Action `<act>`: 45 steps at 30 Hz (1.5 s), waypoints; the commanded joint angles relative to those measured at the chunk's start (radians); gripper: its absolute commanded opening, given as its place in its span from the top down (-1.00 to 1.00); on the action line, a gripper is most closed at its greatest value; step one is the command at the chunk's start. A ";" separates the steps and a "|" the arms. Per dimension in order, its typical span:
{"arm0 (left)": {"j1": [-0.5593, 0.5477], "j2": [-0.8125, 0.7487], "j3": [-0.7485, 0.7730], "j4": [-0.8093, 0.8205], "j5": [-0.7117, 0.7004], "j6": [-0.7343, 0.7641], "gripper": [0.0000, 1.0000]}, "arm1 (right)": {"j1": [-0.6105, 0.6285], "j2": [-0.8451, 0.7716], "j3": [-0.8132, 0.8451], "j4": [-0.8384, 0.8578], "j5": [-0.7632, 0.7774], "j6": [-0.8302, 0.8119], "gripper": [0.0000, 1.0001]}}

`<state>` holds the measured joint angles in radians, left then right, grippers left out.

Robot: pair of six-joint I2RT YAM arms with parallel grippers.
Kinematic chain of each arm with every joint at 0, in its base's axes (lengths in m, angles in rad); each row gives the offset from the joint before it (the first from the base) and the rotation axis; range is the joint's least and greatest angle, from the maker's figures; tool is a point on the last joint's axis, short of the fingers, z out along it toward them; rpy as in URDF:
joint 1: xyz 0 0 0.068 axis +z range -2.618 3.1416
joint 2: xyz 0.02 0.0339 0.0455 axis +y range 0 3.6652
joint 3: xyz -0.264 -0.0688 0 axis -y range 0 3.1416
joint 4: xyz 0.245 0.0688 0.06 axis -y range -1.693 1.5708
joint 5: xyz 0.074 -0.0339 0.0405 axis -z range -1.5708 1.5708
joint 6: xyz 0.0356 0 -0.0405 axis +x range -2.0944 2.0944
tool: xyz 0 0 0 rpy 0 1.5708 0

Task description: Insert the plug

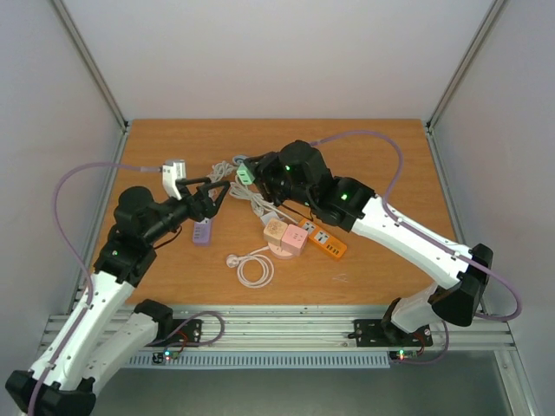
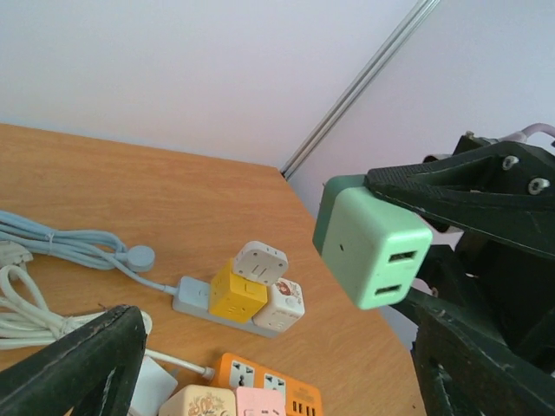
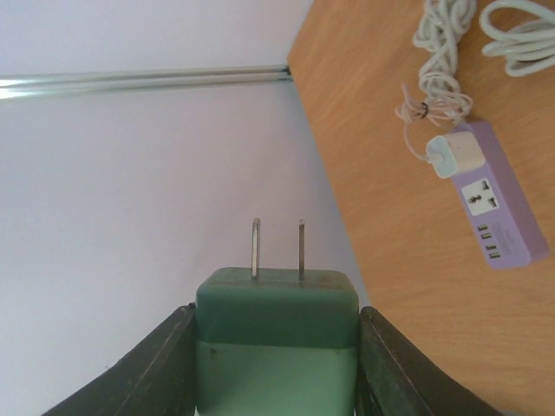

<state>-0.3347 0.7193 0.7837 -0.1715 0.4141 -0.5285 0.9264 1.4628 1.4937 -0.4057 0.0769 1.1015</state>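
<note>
The plug (image 1: 245, 173) is a mint-green charger cube with two USB ports, held above the table's middle. My right gripper (image 1: 251, 175) is shut on it. In the right wrist view the plug (image 3: 277, 347) fills the gap between both fingers, its two metal prongs (image 3: 277, 251) pointing away towards the wall. In the left wrist view the plug (image 2: 373, 247) hangs at the upper right, USB ports facing the camera. My left gripper (image 1: 222, 196) stands open just left of the plug, with nothing between its fingers (image 2: 78, 364).
A purple power strip (image 1: 202, 231) with a white adapter (image 3: 457, 154) lies at the left. An orange strip (image 1: 325, 240) and pink and cream cubes (image 1: 286, 236) lie at centre. A grey strip with yellow and white cubes (image 2: 251, 295), a white cable coil (image 1: 254, 264) and bundled cords (image 3: 438, 52) lie around.
</note>
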 commanded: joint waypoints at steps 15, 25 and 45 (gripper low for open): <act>-0.202 0.150 -0.049 0.314 -0.161 -0.174 -0.41 | 0.031 0.014 0.029 -0.099 0.076 0.207 0.89; -0.239 0.187 -0.048 0.317 -0.174 -0.169 -0.12 | 0.031 0.040 0.051 -0.107 0.078 0.220 0.88; -0.219 0.327 0.265 -0.429 -0.277 0.120 0.99 | 0.005 -0.061 -0.059 -0.118 0.303 -0.083 -0.59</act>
<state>-0.5705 0.9936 0.9302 -0.2947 0.1940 -0.5648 0.9482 1.5051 1.4967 -0.5499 0.2413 1.1843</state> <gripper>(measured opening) 0.264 0.740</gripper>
